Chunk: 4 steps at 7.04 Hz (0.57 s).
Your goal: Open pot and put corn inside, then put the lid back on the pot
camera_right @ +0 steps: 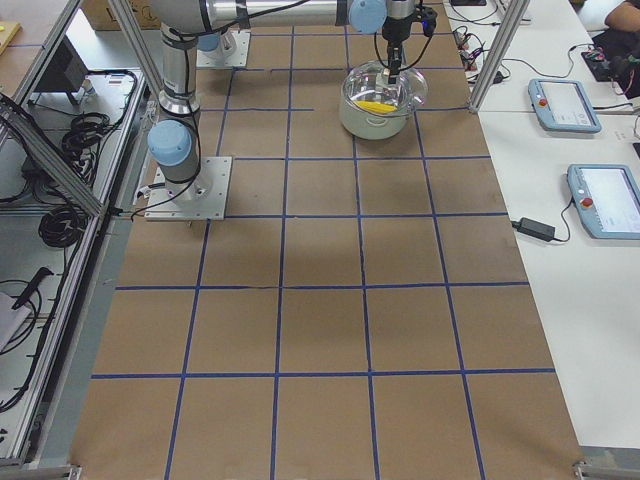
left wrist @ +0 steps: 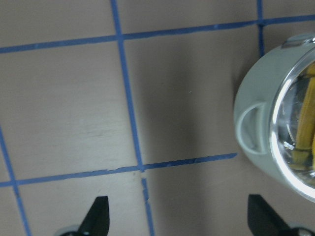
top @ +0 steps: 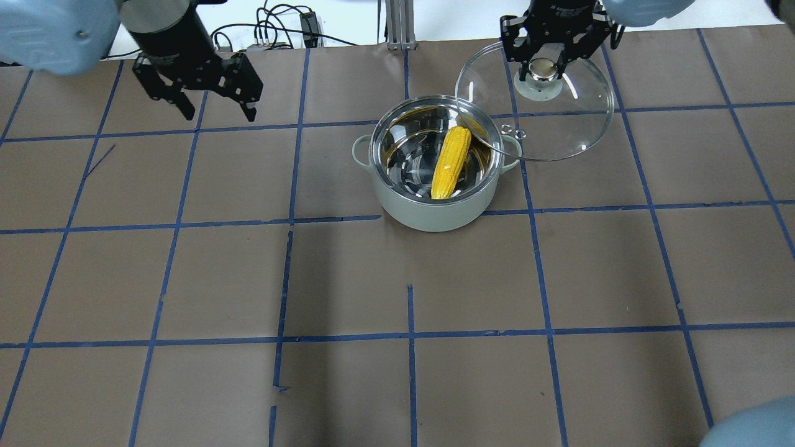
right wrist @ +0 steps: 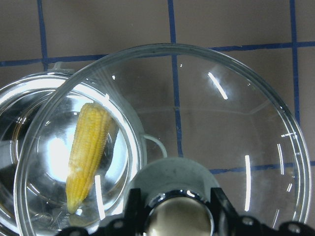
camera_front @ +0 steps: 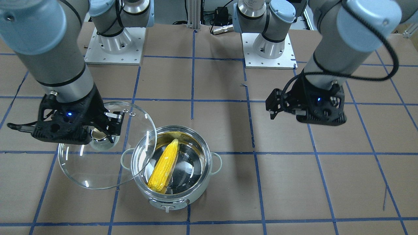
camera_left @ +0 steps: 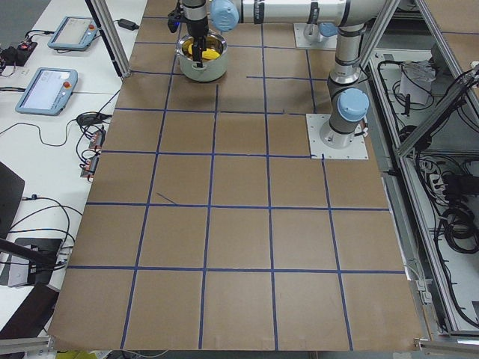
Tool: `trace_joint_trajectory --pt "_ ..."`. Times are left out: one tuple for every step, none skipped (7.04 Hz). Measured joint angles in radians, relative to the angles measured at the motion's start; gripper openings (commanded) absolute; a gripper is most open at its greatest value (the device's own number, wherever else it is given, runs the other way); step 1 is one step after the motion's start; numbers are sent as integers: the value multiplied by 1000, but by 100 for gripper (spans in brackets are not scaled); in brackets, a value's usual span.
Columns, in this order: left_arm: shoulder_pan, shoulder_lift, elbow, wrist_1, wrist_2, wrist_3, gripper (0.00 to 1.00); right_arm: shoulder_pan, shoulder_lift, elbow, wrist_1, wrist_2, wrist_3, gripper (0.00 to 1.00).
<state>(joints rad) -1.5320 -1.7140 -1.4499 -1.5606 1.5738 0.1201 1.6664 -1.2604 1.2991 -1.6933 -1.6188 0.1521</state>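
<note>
Left hand [top: 220, 115]: jaws wide, empty, hovering over bare table [top: 186, 279] toward the far-left corner, well apart from the pot.

Pot [top: 435, 214]: mid-table toward the far edge, open. Corn [top: 451, 162] lies slanted inside on the steel floor.

Lid [top: 559, 130]: off the pot's right side, tilted, its near rim overlapping the pot's rim. I cannot tell whether they touch.

Right hand [top: 544, 74]: clamped on the lid's centre knob [top: 544, 67].

Handling, as I judge it: the glass is rigid, weighty for its size, and would chip if knocked on steel. The chrome knob looks slick, but it is the only sensible hold. I'd level the lid before seating it.
</note>
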Motion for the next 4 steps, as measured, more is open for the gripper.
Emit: trace_joint_trajectory --pt "12 75 -51 -8 5 1 100 32 9 23 -28 0 33 11" --pt "11 112 -47 -44 10 -2 100 63 23 34 -45 0 63 11" --pt "5 111 0 -100 17 -12 100 92 37 39 -57 -1 88 11" --pt "2 83 61 -132 19 -22 100 119 52 41 -71 -5 111 11"
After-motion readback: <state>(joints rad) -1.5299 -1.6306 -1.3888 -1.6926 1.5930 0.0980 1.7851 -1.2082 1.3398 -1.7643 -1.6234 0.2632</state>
